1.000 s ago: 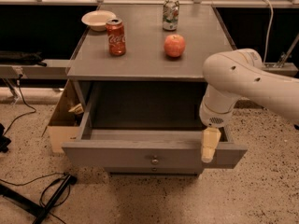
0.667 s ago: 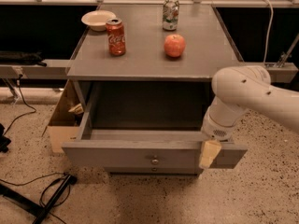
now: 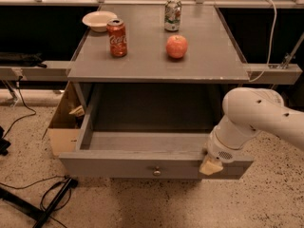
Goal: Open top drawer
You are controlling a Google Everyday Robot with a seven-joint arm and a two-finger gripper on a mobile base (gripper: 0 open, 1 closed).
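Observation:
The top drawer [image 3: 118, 164] is a wide grey drawer with a flat front and a small round metal knob [image 3: 156, 172]. It stands pulled far out of the grey cabinet, and its deep box shows nothing inside. My gripper [image 3: 211, 165] hangs from the white arm [image 3: 256, 118] at the right end of the drawer front, its beige tip lying over the front's top edge. The two narrower drawers are out of view.
On the cabinet top [image 3: 209, 56] stand a red cola can [image 3: 117, 37], a red apple [image 3: 176, 46], a green-and-silver can [image 3: 173, 14] and a white bowl [image 3: 98, 20]. A cardboard box [image 3: 62, 127] sits left of the drawer. Cables and a black stand [image 3: 47, 203] lie on the floor at lower left.
The arm and gripper have moved down and away from the cabinet. The drawer has been pulled further out.

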